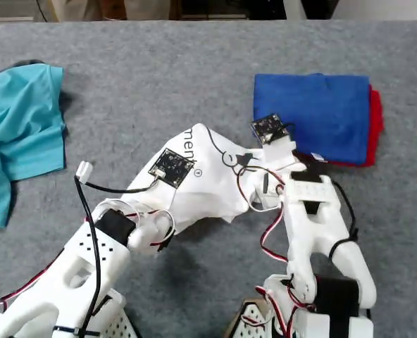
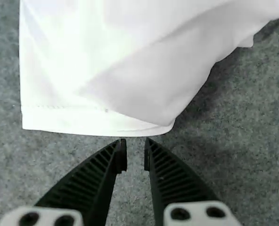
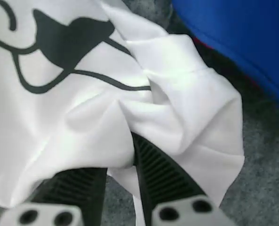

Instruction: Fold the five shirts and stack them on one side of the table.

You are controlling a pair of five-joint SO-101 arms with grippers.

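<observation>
The white shirt point(image 1: 208, 176) lay crumpled at the middle of the grey table point(image 1: 159, 70), between the two arms. The right gripper point(image 3: 123, 160) was clamped on a bunched fold of it, on the side nearest the blue shirt point(image 1: 310, 113), with cloth pinched between its fingers. The left gripper point(image 2: 134, 153) was just short of the white shirt's stitched hem — fingers barely apart, nothing between them. The blue shirt sat folded on top of a red shirt point(image 1: 376, 123) on the right arm's side of the table, the red showing along one edge. A teal shirt point(image 1: 22, 127) lay unfolded at the opposite edge — well apart from the others.
</observation>
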